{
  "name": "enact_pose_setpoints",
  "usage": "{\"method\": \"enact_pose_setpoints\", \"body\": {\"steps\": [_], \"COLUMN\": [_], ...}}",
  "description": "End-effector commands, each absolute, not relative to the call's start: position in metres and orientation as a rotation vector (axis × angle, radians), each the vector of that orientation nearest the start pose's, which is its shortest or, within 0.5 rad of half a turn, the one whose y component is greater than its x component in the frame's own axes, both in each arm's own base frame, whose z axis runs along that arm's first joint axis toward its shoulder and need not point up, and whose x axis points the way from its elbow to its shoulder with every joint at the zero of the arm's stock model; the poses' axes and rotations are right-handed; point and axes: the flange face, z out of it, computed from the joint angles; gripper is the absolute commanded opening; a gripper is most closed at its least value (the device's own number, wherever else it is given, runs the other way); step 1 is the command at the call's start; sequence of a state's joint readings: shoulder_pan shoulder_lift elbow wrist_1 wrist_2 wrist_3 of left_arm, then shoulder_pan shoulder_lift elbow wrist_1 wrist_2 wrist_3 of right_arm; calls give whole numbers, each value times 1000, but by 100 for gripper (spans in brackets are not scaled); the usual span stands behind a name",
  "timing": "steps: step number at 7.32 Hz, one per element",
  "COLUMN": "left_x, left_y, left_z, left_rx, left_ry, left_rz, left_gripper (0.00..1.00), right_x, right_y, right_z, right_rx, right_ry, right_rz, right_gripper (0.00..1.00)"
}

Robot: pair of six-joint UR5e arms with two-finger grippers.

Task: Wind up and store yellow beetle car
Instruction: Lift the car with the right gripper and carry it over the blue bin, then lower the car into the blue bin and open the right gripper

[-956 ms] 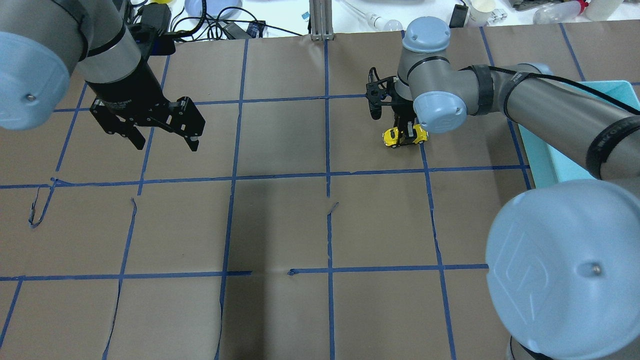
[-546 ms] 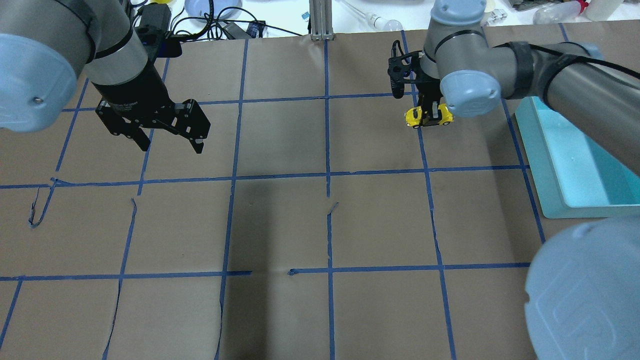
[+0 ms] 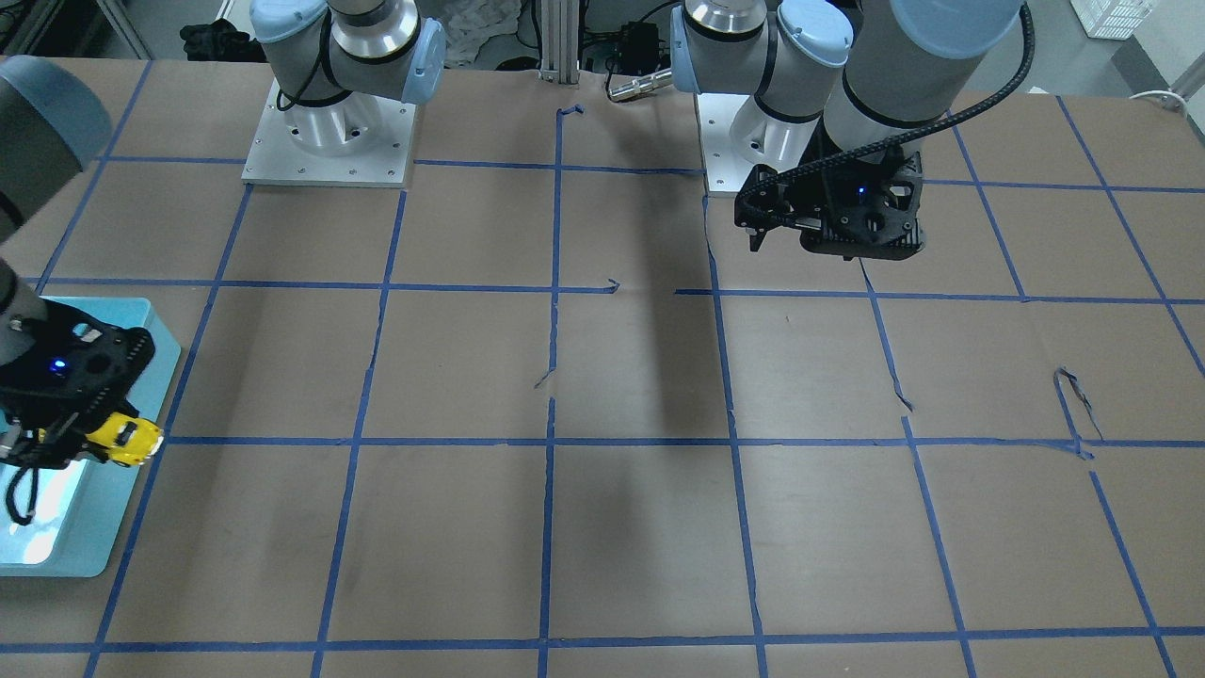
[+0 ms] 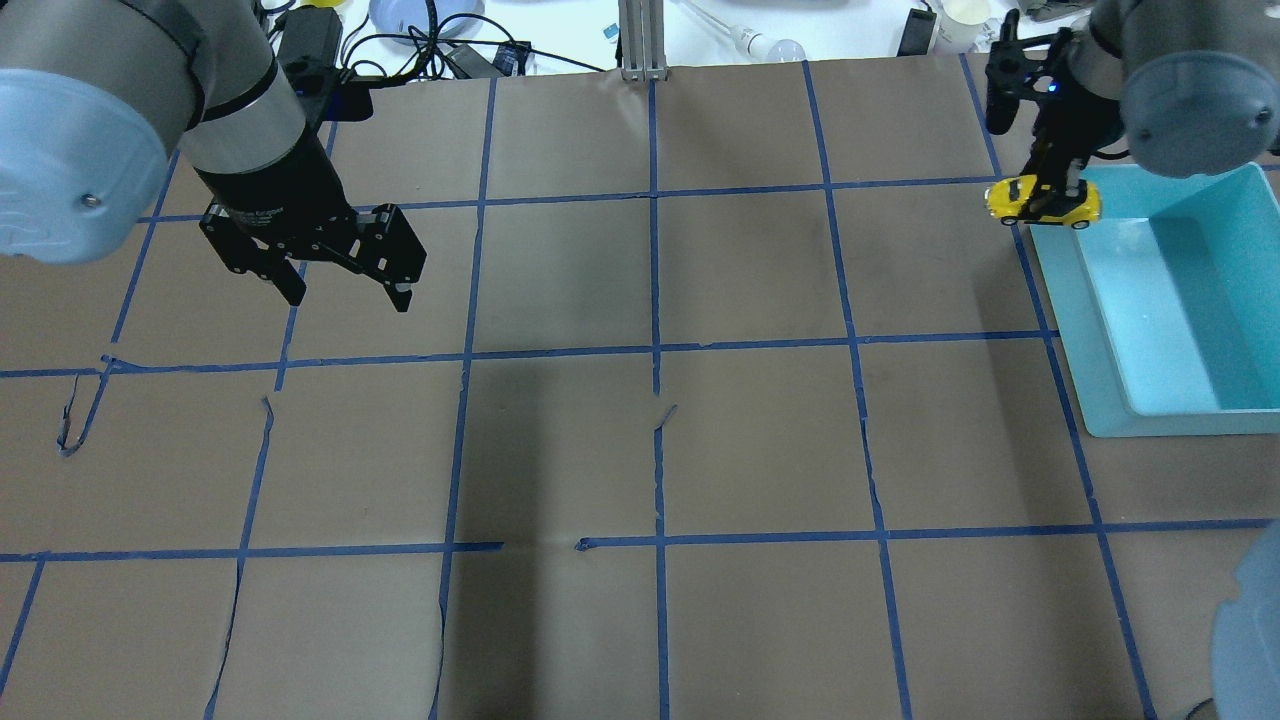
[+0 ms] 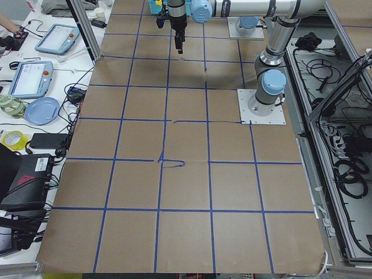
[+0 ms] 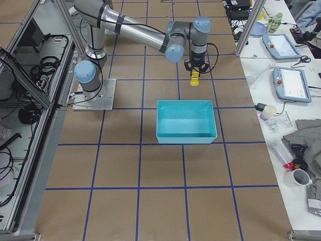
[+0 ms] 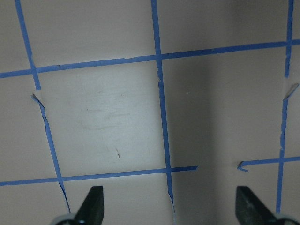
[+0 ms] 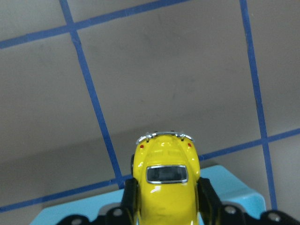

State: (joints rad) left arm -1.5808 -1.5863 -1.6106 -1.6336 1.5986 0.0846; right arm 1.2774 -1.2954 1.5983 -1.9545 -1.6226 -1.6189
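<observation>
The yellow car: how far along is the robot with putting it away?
Done: the car is off the table, clamped in the right gripper. In hand: it hangs in the air by a corner of the blue bin, not yet inside. Left: bring it over the bin and let go. Whether it was wound up, these pictures cannot show. The left gripper hangs open and empty.

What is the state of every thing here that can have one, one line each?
teal bin: upright, empty.
yellow beetle car: gripped, lifted off the table, at the teal bin's corner, not inside.
right gripper: shut on the yellow beetle car.
left gripper: open, empty, above the table.
</observation>
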Motion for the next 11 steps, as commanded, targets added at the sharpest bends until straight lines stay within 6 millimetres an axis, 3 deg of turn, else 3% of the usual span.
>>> {"method": "enact_pose_setpoints", "body": {"steps": [1,3,5,6,9,11], "left_x": [-135,-136,-136,-135,-132,-132], "left_y": [-484,-485,-487,-486,-485,-487], "left_z": [455,453,452,456,464,473], "left_rx": [155,151,167,164,152,149], "left_ry": [3108,3107,3115,3116,3122,3115], "left_rz": [188,195,181,167,90,57], "left_gripper": [100,100,100,100,100,100], "right_x": [-135,-161,-189,-207,-220,-225], "right_y": [-596,-595,-600,-585,-555,-553], "right_z": [366,351,326,304,235,218], "right_rx": [-1953,-1914,-2269,-2318,-2361,-2350], "right_ry": [2602,2617,2403,2347,2198,2159], "right_rz": [18,59,89,73,-69,-104], "right_gripper": [0,0,0,0,0,0]}}
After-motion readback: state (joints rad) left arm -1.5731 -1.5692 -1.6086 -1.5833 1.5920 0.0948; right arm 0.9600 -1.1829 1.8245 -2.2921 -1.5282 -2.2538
